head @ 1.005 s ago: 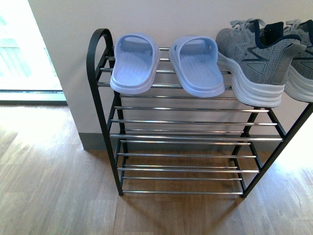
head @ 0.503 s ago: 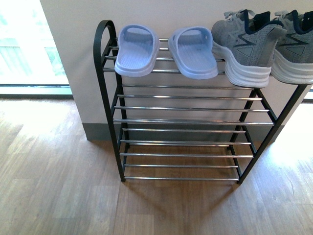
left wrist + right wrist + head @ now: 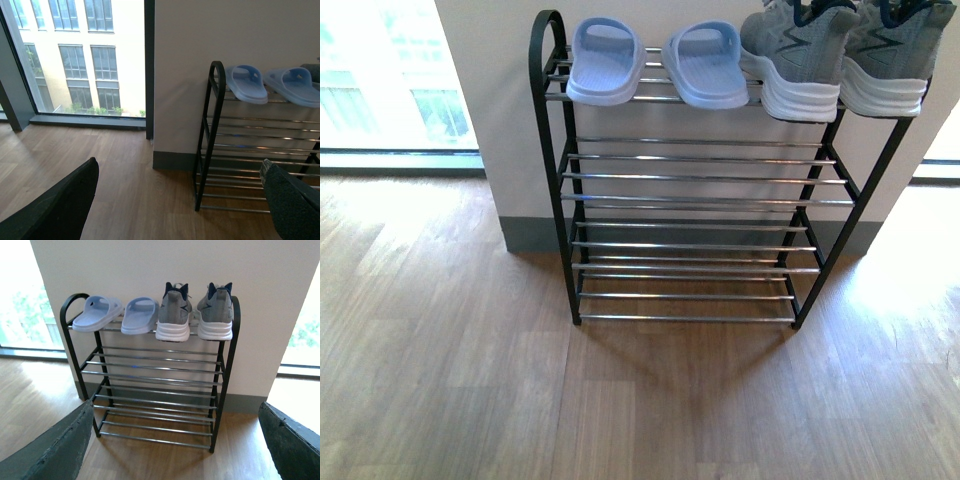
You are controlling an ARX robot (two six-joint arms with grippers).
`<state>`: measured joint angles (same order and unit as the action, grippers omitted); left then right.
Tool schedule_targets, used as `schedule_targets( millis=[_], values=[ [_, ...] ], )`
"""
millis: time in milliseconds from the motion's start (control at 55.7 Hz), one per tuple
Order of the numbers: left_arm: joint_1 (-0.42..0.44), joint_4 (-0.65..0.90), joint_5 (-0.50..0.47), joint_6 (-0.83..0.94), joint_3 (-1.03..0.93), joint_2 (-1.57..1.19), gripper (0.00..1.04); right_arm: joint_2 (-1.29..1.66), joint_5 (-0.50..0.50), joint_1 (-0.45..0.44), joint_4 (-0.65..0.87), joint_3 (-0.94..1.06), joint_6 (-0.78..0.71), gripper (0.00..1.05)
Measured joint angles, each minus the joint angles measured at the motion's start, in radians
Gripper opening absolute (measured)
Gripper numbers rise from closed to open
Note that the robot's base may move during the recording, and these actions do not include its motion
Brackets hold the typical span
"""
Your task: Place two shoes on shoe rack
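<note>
Two grey knit sneakers with white soles stand side by side on the top tier of the shoe rack [image 3: 695,200], at its right end: one shoe [image 3: 798,55] and the other shoe [image 3: 888,55] to its right. The right wrist view shows both from behind, left shoe [image 3: 173,315] and right shoe [image 3: 215,312], on the rack [image 3: 155,390]. No arm shows in the front view. My left gripper [image 3: 182,200] is open over the floor beside the rack [image 3: 260,150]. My right gripper [image 3: 172,440] is open and empty, well back from the rack.
Two light blue slippers [image 3: 655,62] lie on the top tier's left half, slippers [image 3: 272,85] also showing in the left wrist view. The lower tiers hold nothing. The rack stands against a white wall [image 3: 500,120] on a wooden floor [image 3: 470,380]. A large window [image 3: 80,55] is to the left.
The front view has pulled back from the rack over the last second: the rack looks smaller and higher in the picture, with more floor showing. The shoes and slippers have stayed in place.
</note>
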<state>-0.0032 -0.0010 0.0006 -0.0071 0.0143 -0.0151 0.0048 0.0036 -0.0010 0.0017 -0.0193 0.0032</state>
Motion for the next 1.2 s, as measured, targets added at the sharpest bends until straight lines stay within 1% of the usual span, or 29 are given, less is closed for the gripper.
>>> schedule_targets(
  millis=[1203],
  values=[
    [0.0,0.0,-0.001,0.0,0.0,0.0,0.95,-0.001,-0.001,0.0,0.0,0.0,0.0,0.96]
  ],
)
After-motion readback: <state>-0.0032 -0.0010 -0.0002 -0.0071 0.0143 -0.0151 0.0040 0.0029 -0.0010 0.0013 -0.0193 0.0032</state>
